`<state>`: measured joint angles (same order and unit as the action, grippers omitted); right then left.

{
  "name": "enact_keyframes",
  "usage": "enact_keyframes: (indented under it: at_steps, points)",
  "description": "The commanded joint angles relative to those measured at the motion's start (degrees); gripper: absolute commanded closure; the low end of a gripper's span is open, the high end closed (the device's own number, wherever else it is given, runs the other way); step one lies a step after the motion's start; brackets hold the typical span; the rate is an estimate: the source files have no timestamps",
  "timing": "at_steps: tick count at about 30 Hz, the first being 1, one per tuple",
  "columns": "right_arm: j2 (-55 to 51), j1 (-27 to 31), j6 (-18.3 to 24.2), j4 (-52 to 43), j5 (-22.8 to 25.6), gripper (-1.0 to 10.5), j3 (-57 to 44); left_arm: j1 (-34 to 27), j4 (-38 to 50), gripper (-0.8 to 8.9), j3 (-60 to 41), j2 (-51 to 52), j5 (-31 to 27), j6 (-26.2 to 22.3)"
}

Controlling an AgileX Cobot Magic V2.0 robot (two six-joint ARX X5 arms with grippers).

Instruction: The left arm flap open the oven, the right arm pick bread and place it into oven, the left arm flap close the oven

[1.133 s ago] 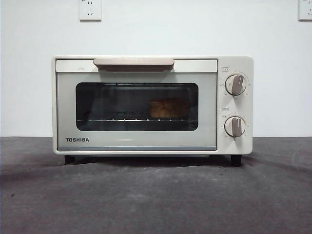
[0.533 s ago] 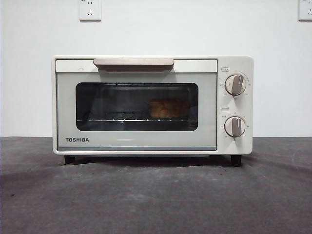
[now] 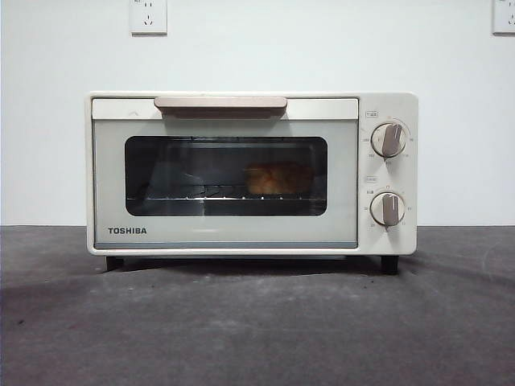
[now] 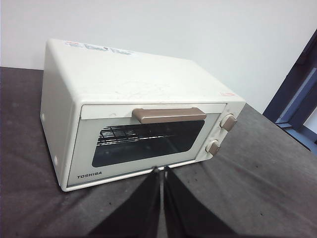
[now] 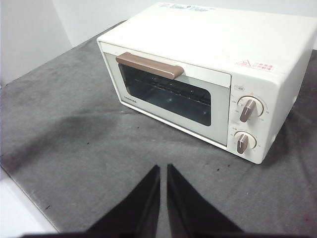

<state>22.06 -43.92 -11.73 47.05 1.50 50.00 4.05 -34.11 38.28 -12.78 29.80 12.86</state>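
Note:
The cream-white Toshiba oven (image 3: 386, 104) stands on the dark table with its glass door shut and its beige handle (image 3: 220, 103) up. The golden bread (image 3: 278, 178) lies on the wire rack inside, right of the window's middle. The oven also shows in the left wrist view (image 4: 138, 84) and the right wrist view (image 5: 223, 39). My left gripper (image 4: 161, 169) is shut and empty, held back above the table in front of the door. My right gripper (image 5: 163, 167) is shut and empty, well back from the oven's front. Neither arm shows in the front view.
A dark grey cloth covers the table (image 3: 257, 322). A white wall with two sockets (image 3: 149, 16) stands behind the oven. Two beige knobs (image 3: 389, 139) sit on the oven's right panel. A dark blue frame (image 4: 297, 94) stands off the table's far side in the left wrist view.

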Motion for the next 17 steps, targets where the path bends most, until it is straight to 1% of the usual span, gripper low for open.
enact_keyframes:
  at_steps: [1, 8, 13, 17]
  points:
    - [0.26, -0.48, 0.52, -0.79, 0.02, 9.3, 1.11, 0.13, 0.66, 7.93, 0.66, 0.07, -0.22, -0.79]
    - [0.26, -0.48, 0.52, -0.79, 0.02, 9.3, 1.11, 0.09, 1.05, 7.93, 0.50, 0.09, -0.26, -0.81]
    - [0.26, -0.48, 0.50, -0.79, 0.02, 9.3, 1.11, 0.02, 1.75, 7.93, -1.36, 0.17, 0.02, -0.81]
    - [0.26, -0.48, 0.52, -0.79, 0.02, 9.3, 1.11, 0.02, 9.25, 7.93, -7.65, 0.17, -0.04, -0.83]
